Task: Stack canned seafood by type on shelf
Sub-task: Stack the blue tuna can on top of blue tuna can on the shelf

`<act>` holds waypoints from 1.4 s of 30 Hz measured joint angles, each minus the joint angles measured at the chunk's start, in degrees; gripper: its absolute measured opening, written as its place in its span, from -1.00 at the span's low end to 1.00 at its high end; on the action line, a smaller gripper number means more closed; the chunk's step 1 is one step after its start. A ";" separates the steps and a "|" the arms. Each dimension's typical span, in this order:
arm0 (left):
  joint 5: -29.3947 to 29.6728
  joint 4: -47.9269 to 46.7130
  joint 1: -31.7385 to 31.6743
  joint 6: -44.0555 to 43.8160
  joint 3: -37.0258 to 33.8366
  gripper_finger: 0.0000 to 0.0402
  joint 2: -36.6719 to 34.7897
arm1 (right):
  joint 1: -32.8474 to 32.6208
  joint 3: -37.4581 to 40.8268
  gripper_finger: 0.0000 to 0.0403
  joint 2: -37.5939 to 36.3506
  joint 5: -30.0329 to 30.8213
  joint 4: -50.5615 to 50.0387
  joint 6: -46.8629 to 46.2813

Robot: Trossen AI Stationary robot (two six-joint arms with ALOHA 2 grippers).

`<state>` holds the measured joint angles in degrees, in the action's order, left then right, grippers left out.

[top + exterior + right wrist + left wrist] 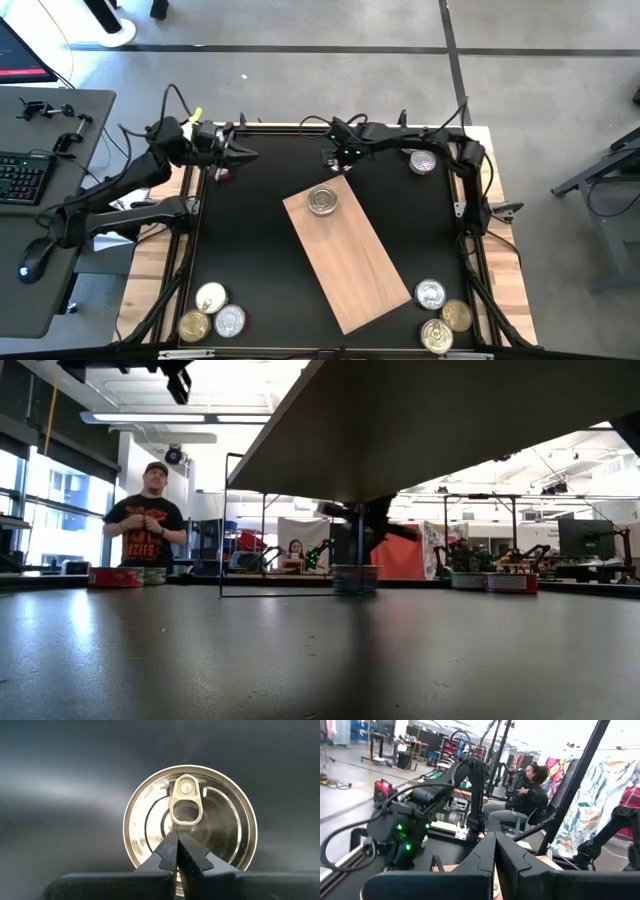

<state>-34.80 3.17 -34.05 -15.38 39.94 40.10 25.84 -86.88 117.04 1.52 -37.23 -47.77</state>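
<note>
The shelf (350, 255) is a light wooden board standing slantwise on wire legs above the black table, with one silver tin (322, 200) on its far end. My right gripper (337, 160) is shut and points steeply down just beyond the board's far corner. In the right wrist view it (176, 836) stands over a silver pull-tab tin (220, 820) on the black table; the arm hides this tin in the high view. My left gripper (245, 154) is shut, level and empty at the far left. More canned seafood lies at the near left (211, 297) and near right (430, 293). My right gripper's shut fingertips (167, 851) come from above over the tin's lid, just beside the pull-tab (186, 802). I cannot tell whether they touch the lid. The tin sits flat on the table with its lid up.
Two tins lie at the far right under the right arm. A small red thing (222, 175) sits below my left gripper. A person (145, 520) stands beyond the table, and another sits (527, 795) farther back.
</note>
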 joint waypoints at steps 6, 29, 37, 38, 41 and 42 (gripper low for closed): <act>-0.01 -2.49 -1.34 0.07 0.00 -1.00 -1.51 | -1.81 -6.28 -1.00 4.46 -3.59 0.24 -2.52; 2.64 -17.01 -1.13 1.28 0.00 -1.00 -5.36 | -7.21 -29.45 -1.00 19.05 -7.50 -2.46 -1.32; 7.34 -24.65 -1.10 6.51 0.00 -1.00 0.22 | -5.56 -37.25 -1.00 18.92 -8.22 -4.52 1.36; 7.34 -24.02 -1.10 7.16 0.00 -1.00 1.67 | -5.56 -38.83 -1.00 18.92 -8.50 -5.36 2.40; 7.65 -23.69 -1.10 9.70 0.00 -1.00 6.54 | -5.56 -43.26 -1.00 18.65 -8.63 -11.18 6.81; 7.83 -23.43 -1.09 10.48 0.00 -1.00 8.32 | -5.52 -44.28 -1.00 18.59 -8.26 -13.66 8.66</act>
<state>-26.97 -20.26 -35.15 -4.90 39.94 48.43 20.32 -131.17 135.63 -6.74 -50.89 -39.10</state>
